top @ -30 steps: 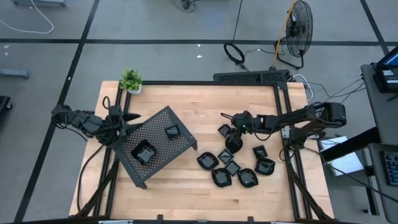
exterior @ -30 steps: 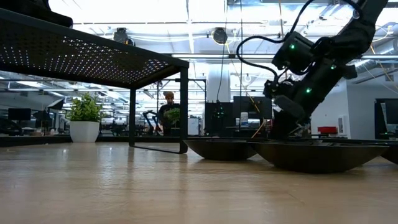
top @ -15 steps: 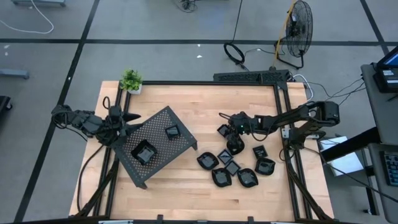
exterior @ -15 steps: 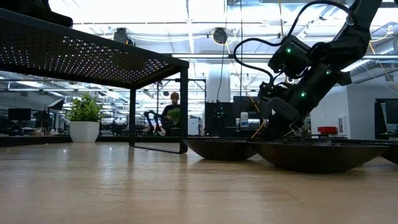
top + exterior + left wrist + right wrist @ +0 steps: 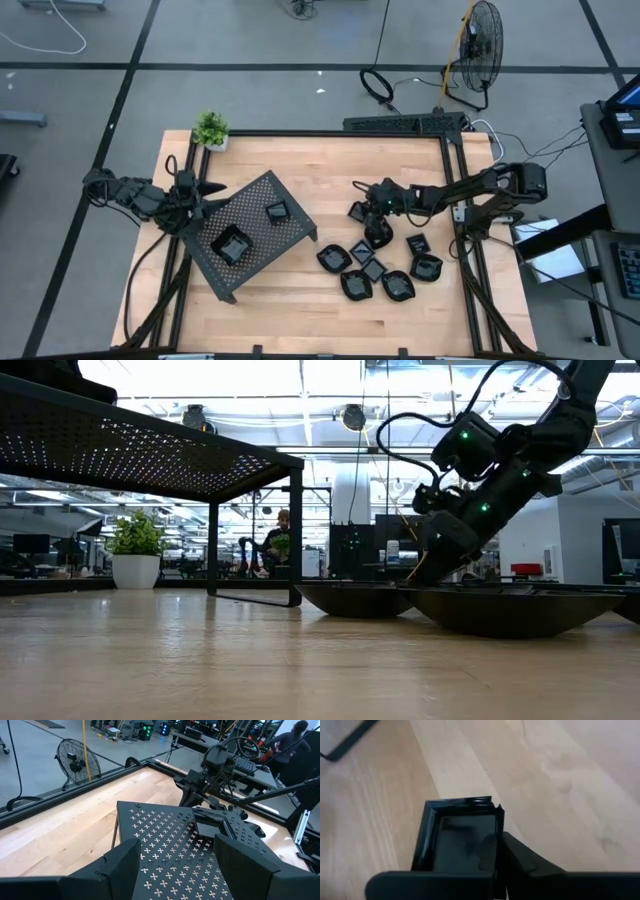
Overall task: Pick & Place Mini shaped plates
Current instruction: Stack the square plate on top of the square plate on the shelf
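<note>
So right gripper is clamped on the rim of a square mini plate

That plate sits on the table well to the right of the perforated tray, just above the loose cluster of mini plates. Two plates already lie on the tray. Left gripper hovers at the tray's left edge, fingers spread wide, holding nothing.

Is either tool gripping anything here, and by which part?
The right tool is shut on a square mini plate, pinching its rim wall. The left tool holds nothing.
</note>
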You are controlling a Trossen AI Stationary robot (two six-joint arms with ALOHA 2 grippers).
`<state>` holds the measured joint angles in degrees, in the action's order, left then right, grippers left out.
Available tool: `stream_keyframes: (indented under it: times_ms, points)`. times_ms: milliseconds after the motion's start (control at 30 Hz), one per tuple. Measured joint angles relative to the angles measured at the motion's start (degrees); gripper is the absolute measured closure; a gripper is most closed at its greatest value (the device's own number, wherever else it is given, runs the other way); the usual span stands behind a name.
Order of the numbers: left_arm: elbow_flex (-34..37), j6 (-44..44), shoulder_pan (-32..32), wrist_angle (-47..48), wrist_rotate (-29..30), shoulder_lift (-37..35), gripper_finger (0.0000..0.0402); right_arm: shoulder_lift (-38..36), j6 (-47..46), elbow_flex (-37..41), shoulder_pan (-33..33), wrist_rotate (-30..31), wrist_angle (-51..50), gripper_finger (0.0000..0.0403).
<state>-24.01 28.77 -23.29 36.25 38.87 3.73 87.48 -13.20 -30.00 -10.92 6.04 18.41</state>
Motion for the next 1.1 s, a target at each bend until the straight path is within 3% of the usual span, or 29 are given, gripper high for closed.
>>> stream_keyframes:
  times_ms: [333, 500, 633, 733, 900, 1100]
  points:
    - [0.0, 0.0, 0.02, 0.0, -0.04, 0.0, 0.0146, -7.17, 3.6, -0.17, 0.13, -0.45, 10.49, 0.0402]
    - [0.0, 0.0, 0.01, 0.0, -0.22, 0.0, 0.0146, -9.53, 4.26, -2.0, 0.13, -8.85, 19.46, 0.0402]
    - [0.0, 0.0, 0.02, 0.01, -0.24, 0.02, 0.0146, -8.68, 5.47, -8.76, 0.81, -16.59, 18.11, 0.0402]
    - [0.0, 0.0, 0.0, 0.0, -0.24, 0.02, 0.0146, -6.83, 8.69, -15.02, 2.24, -18.26, 12.22, 0.0402]
    - [0.0, 0.0, 0.0, 0.0, -0.24, 0.01, 0.0146, -1.1, 13.91, -27.06, 4.2, -18.35, 3.41, 0.0402]
    - [0.0, 0.0, 0.0, 0.0, -0.24, 0.02, 0.0146, 7.34, 17.4, -37.55, 5.45, -18.32, 1.8, 0.0403]
